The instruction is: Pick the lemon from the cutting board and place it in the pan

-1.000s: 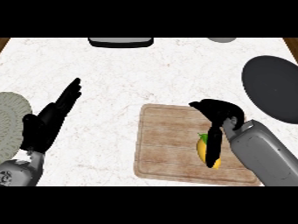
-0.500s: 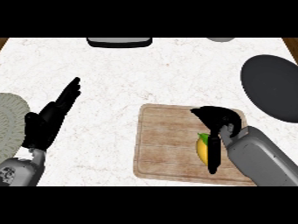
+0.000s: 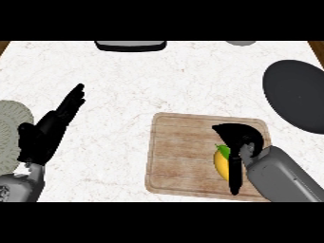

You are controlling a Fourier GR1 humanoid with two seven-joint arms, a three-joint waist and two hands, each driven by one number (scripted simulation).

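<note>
A kitchen, seen from above: a white marbled counter (image 3: 164, 76) with wood edging at its far corners carries a wooden cutting board (image 3: 185, 156) with a lemon (image 3: 223, 163) on it. A dark round pan (image 3: 303, 97) lies to the right, and a pale woven mat (image 3: 3, 130) lies at the left edge

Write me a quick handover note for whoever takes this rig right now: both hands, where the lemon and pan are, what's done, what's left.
Right hand: over the cutting board, fingers curled down beside the lemon; a closed grasp cannot be confirmed.
Left hand: open, resting at the counter's left, holding nothing.
Lemon: lying on the board, partly hidden by the right hand.
Pan: at the right edge, beyond the board, nothing in it.
Done: right hand is at the lemon.
Left: grasp, lift, carry to the pan, release.
</note>
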